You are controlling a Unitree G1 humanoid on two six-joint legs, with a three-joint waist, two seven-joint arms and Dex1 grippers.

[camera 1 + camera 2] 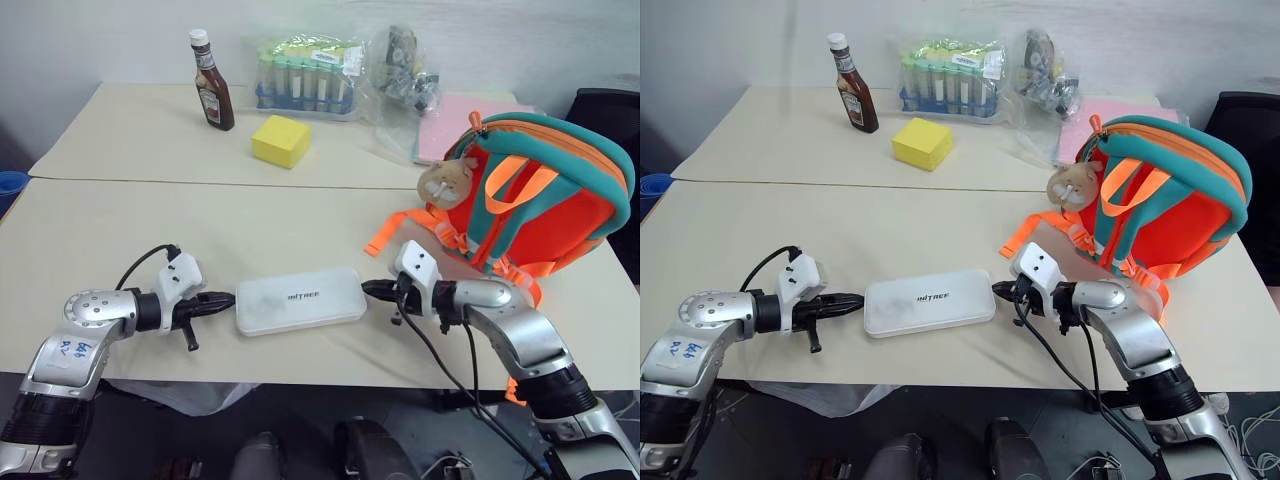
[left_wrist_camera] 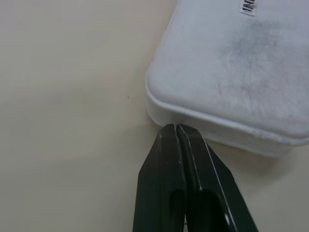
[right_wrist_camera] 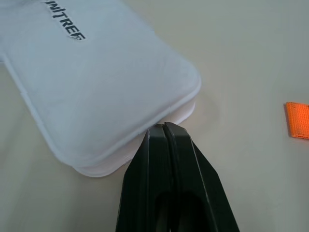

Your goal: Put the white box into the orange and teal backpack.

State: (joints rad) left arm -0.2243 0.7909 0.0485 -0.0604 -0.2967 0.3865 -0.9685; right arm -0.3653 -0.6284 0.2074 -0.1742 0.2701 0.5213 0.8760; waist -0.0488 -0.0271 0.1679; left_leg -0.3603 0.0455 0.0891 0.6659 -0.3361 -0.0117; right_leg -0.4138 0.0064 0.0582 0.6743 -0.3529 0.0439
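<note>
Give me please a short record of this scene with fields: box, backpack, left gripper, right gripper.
box: white box lies flat on the table, between both grippers
backpack: orange and teal backpack stands to the box's right
left gripper: left gripper, jaws shut, tip at the box's left end
right gripper: right gripper, jaws shut, tip at the box's right end

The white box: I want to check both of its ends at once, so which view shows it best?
The left eye view: the whole white box lies between the shut left gripper and right gripper. Each wrist view shows one end at shut fingertips.
</note>
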